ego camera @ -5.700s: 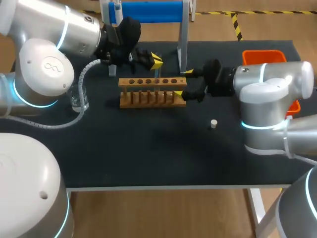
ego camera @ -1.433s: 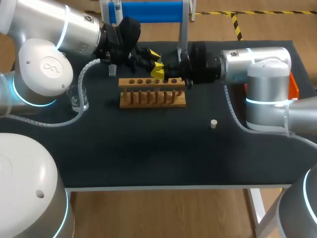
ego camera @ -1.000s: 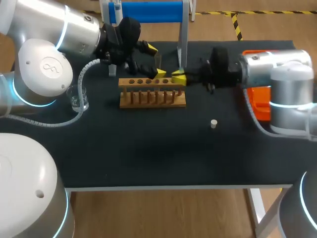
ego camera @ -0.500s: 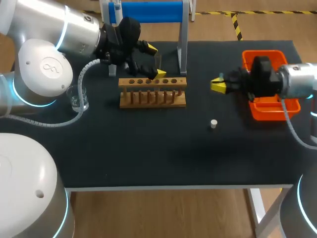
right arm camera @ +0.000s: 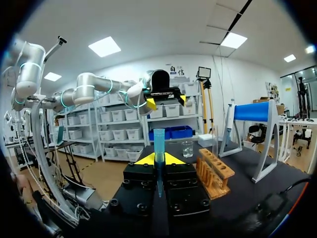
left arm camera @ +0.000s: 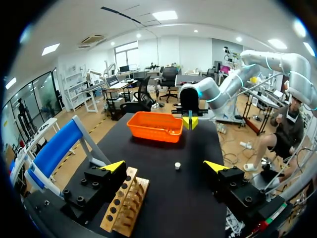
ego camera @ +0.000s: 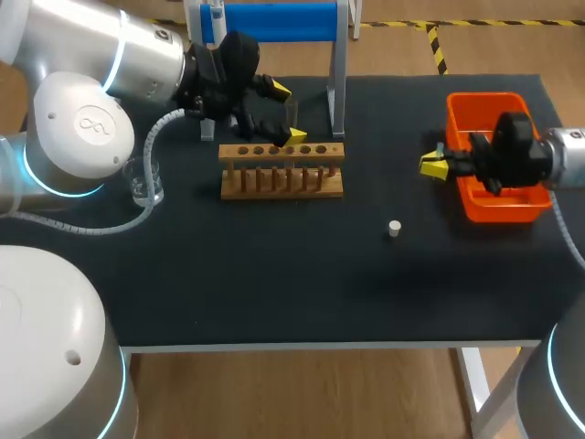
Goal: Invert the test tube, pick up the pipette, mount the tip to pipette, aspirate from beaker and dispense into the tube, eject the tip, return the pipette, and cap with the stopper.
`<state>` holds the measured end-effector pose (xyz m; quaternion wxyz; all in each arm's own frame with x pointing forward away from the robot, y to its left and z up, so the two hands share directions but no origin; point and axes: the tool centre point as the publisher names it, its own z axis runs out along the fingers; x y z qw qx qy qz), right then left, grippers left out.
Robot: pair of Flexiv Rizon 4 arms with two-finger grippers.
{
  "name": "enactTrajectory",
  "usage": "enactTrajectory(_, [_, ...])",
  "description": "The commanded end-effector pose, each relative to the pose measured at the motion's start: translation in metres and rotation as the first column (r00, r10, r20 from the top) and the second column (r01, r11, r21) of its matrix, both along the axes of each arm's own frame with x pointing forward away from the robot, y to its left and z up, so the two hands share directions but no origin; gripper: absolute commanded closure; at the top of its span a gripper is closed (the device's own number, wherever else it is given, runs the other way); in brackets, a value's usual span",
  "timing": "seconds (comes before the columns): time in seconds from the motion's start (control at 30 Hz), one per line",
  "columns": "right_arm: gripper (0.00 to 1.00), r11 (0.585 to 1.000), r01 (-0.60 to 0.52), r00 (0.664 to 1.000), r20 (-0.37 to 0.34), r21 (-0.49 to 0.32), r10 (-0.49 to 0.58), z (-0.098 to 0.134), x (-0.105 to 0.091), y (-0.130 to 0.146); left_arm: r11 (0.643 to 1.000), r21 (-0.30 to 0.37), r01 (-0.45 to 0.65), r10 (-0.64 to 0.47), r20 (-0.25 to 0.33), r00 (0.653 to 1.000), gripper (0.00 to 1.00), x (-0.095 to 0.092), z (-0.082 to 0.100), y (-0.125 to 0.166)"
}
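My right end effector [ego camera: 433, 166] pinches a blue tip [right arm camera: 158, 144] beside the orange bin [ego camera: 484, 99]; my left end effector [left arm camera: 164, 166] hangs spread above the rack [ego camera: 281, 152]. Released here, the tip might miss the bin.

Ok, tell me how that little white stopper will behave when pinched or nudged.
The stopper looks tiny, so probably light and easily flicked aside. It stands on end, short and round: a nudge may tip it and let it roll.
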<state>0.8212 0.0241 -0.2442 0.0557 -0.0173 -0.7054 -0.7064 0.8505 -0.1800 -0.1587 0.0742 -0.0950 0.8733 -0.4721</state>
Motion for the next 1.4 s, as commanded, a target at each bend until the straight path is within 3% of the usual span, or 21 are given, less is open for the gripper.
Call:
enactTrajectory(0.03, [1.00, 1.000, 0.006, 1.000, 0.011, -0.011, -0.006, 0.002, -0.004, -0.003, 1.000, 0.003, 0.001, -0.001, -0.003, 1.000, 0.00, 0.000, 0.001, 0.000])
enactTrajectory(0.6, [1.00, 1.000, 0.006, 1.000, 0.011, -0.011, -0.006, 0.002, -0.004, -0.003, 1.000, 0.003, 0.001, -0.001, -0.003, 1.000, 0.00, 0.000, 0.001, 0.000])
enactTrajectory(0.73, [1.00, 1.000, 0.006, 1.000, 0.011, -0.011, -0.006, 0.002, -0.004, -0.003, 0.995, 0.005, -0.104, 0.104, -0.028, 0.994, 0.00, 0.018, -0.005, 0.043])
enactTrajectory(0.97, [1.00, 1.000, 0.006, 1.000, 0.011, -0.011, -0.006, 0.002, -0.004, -0.003, 0.971, 0.027, -0.236, 0.236, -0.016, 0.972, 0.00, 0.046, -0.006, 0.107])
enactTrajectory(1.17, [1.00, 1.000, 0.006, 1.000, 0.011, -0.011, -0.006, 0.002, -0.004, -0.003, 0.913, 0.007, -0.407, 0.407, 0.008, 0.913, 0.00, 0.080, -0.007, 0.145])
enactTrajectory(1.4, [1.00, 1.000, 0.006, 1.000, 0.011, -0.011, -0.006, 0.002, -0.004, -0.003, 0.862, -0.052, -0.505, 0.507, 0.030, 0.862, 0.00, 0.110, -0.011, 0.171])
